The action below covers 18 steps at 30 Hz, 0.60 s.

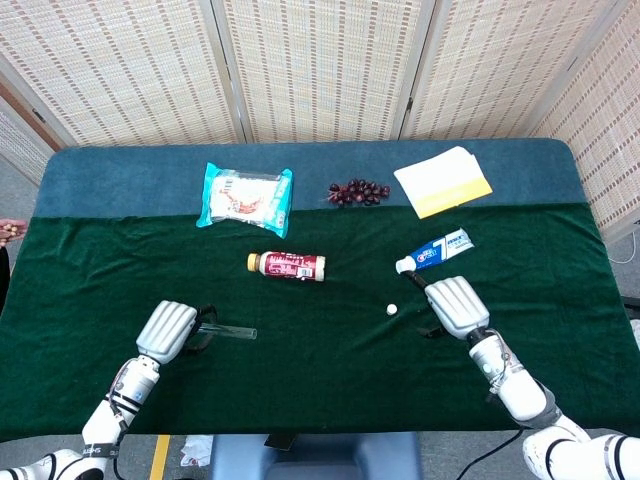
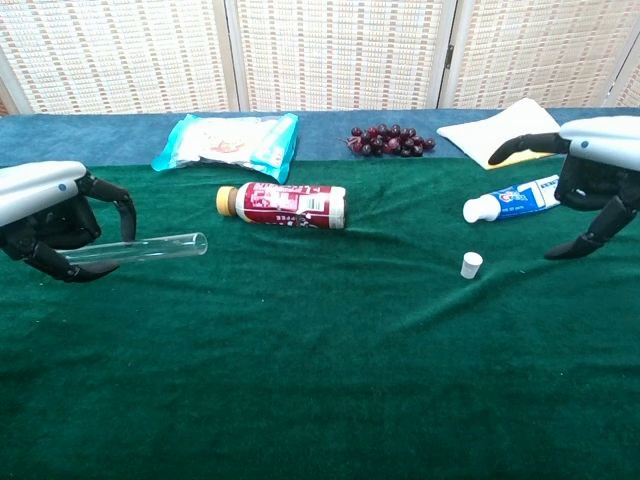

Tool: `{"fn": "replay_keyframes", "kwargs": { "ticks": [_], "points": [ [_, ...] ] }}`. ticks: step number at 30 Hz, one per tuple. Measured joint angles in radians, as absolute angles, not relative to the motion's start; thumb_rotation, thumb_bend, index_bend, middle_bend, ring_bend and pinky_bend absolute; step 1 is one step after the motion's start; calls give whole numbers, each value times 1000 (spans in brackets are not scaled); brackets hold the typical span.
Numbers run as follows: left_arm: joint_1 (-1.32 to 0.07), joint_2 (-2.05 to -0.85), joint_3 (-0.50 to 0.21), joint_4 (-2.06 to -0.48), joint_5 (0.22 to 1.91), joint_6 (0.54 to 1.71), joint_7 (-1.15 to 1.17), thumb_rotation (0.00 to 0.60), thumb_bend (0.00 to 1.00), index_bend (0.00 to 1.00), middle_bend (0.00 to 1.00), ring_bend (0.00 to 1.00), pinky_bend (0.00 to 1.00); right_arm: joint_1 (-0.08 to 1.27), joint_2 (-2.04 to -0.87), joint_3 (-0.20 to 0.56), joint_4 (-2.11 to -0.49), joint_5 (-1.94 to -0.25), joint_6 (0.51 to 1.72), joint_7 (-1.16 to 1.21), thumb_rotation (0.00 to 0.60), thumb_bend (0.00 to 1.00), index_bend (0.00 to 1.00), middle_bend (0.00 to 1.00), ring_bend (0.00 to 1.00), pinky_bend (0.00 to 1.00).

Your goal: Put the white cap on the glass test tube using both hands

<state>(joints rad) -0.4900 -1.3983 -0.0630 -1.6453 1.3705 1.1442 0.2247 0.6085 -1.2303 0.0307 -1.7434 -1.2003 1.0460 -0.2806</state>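
While held level in the left hand [image 2: 50, 215], glass test tube [image 2: 140, 246]; white cap [image 2: 471, 264] near the spread, empty right hand [image 2: 590, 175].

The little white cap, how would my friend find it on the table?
Start at the toothpaste tube on the green cloth's right side. Just in front of its white end stands the white cap, alone. It is the tiniest thing there, plain white, no label.

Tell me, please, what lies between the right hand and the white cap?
Nothing: in the chest view, only bare green cloth separates the right hand from the white cap. The toothpaste tube lies further back.
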Motion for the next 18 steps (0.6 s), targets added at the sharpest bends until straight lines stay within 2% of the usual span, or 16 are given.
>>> {"fn": "replay_keyframes", "kwargs": {
  "ticks": [3, 8, 18],
  "points": [
    [-489, -1399, -62, -1648, 1369, 1143, 229, 600, 495, 651, 1000, 1000, 892, 613, -1241, 30, -1718, -1210, 1041, -294, 565, 214, 359, 967, 1000, 997],
    [-488, -1401, -62, -1647, 1363, 1142, 234, 600, 495, 651, 1000, 1000, 892, 632, -1275, 35, -1679, -1200, 1006, -351, 565, 290, 431, 985, 1000, 1000],
    [-492, -1410, -61, -1633, 1345, 1123, 240, 600, 495, 651, 1000, 1000, 892, 668, -1337, 63, -1612, -1140, 957, -413, 565, 341, 442, 986, 1000, 1000]
  ]
}}
